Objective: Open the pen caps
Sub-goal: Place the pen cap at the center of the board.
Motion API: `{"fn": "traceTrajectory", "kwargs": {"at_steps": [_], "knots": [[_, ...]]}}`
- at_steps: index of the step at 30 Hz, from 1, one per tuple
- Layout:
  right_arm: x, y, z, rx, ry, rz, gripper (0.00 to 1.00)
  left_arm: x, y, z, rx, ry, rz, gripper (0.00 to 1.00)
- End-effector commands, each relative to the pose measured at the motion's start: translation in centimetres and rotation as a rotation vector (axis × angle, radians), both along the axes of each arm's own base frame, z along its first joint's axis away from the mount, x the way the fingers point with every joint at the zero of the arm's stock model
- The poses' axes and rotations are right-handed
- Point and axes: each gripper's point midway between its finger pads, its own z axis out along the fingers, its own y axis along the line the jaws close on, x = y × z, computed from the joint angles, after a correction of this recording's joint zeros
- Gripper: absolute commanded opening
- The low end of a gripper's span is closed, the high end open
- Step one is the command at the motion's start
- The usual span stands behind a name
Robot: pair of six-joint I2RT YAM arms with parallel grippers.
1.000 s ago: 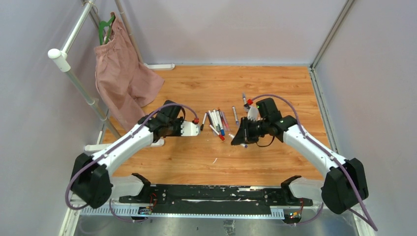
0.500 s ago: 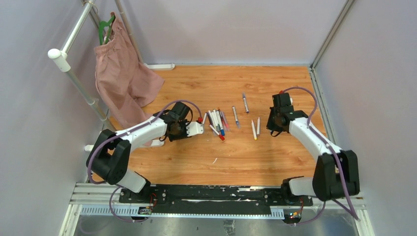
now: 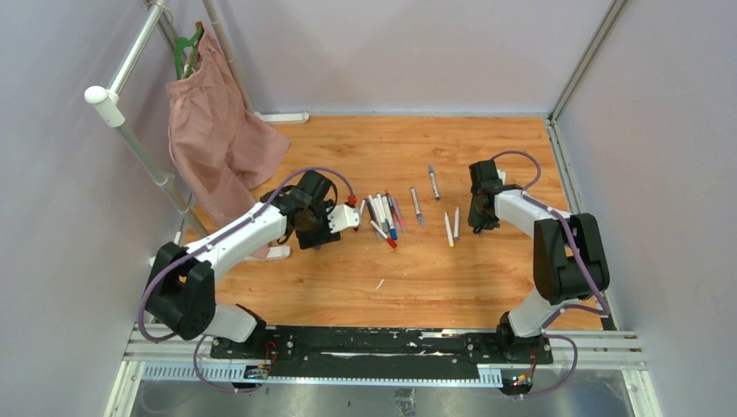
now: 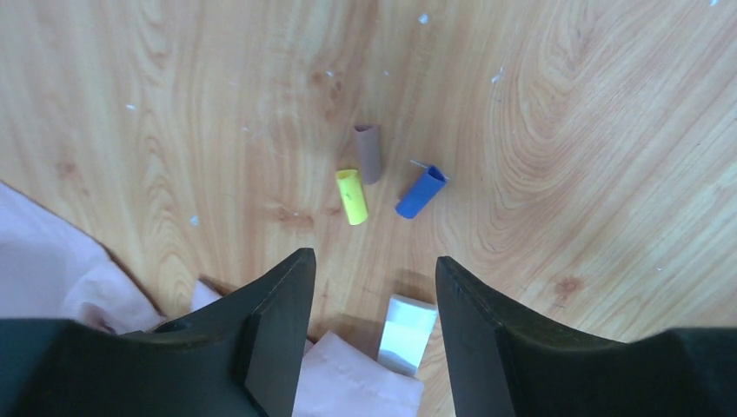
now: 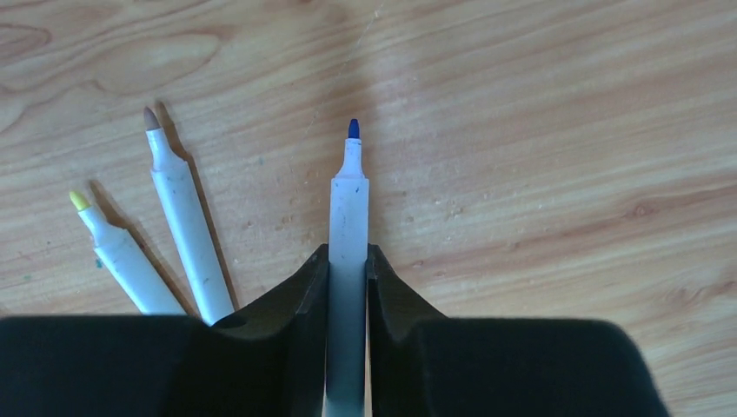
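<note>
In the left wrist view three loose pen caps lie on the wood: a brown one, a yellow one and a blue one. My left gripper is open and empty, hovering just short of them; in the top view it covers them. My right gripper is shut on a white pen barrel with a bare blue tip, low over the table. Two uncapped pens lie beside it, one brown-tipped and one yellow-tipped. In the top view the right gripper is right of those pens.
A bunch of capped pens lies mid-table, with two single pens further back. A pink garment hangs on a white rack at the left; its cloth and white foot are under my left gripper.
My right arm carried the pen from mid-table to the right, then settled beside the two uncapped pens. My left wrist turned downward and moved slightly right and lower.
</note>
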Motion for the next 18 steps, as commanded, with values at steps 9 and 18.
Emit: {"fn": "traceTrajectory", "kwargs": {"at_steps": [9,18], "knots": [[-2.5,-2.2,-1.0,-0.076,0.128,-0.017,0.39,-0.2,-1.3,7.2,-0.188,-0.062,0.026,0.65],[-1.2,-2.4,3.0,-0.132,0.046,0.037,0.32,0.0,-1.2,9.7,-0.254,-0.098,0.053,0.67]]}}
